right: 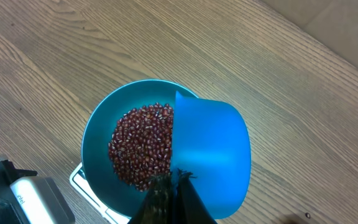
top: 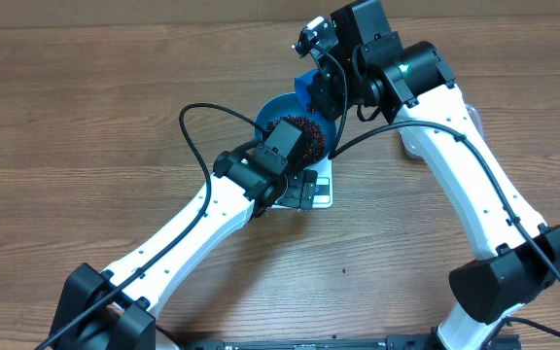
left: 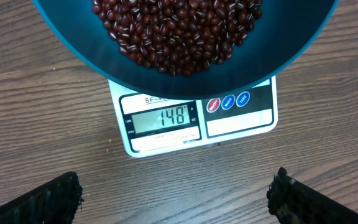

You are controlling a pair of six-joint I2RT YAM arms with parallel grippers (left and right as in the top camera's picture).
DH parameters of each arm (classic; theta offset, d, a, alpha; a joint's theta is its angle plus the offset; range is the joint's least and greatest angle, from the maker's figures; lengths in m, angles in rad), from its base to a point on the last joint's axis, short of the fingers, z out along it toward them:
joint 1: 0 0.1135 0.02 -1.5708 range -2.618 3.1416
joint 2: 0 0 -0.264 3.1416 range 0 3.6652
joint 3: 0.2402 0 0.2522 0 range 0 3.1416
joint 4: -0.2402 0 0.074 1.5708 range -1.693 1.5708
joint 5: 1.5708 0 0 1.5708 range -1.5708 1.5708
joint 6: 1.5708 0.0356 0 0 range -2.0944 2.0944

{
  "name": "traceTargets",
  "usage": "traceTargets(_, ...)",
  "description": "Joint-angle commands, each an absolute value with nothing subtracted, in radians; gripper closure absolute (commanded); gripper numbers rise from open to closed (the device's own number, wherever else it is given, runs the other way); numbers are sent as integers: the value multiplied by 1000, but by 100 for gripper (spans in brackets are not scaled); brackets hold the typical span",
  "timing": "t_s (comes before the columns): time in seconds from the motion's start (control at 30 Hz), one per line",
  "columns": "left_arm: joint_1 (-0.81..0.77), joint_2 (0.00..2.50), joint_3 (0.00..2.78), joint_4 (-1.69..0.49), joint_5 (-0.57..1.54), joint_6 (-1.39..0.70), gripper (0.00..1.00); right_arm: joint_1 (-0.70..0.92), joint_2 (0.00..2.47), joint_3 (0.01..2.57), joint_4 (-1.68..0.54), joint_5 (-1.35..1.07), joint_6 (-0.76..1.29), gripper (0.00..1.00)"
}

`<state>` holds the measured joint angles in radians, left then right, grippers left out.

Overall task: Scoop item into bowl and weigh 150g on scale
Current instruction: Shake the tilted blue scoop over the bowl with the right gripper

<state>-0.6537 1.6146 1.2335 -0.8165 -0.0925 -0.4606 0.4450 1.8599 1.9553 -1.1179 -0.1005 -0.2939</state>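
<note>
L tool wide open, holds nothing, hovers over surface just in front of scale. R tool clamped on handle of blue scoop; scoop above bowl rim, prob. mouth-down, inside hidden. Beans in bowl, bowl on scale. Display reads 148.

— Where's the bowl?
— Mid-counter, on the scale, with beans heaped inside.
— And the arms?
— The left tool hovers over the scale's near edge, fingers spread. The right arm reaches over the bowl's far rim, a blue scoop at its wrist.
</note>
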Motion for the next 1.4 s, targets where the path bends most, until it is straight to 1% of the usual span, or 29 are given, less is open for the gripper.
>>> traceTargets(0.0,-655,1623,1245,-818,-84,-442,0,440,1843,1976,-1111,-95,-288,96)
traceTargets(1.37,-655,1623,1245,-818,-84,-442,1,440,1840,1946,-1088,-99,-281,96)
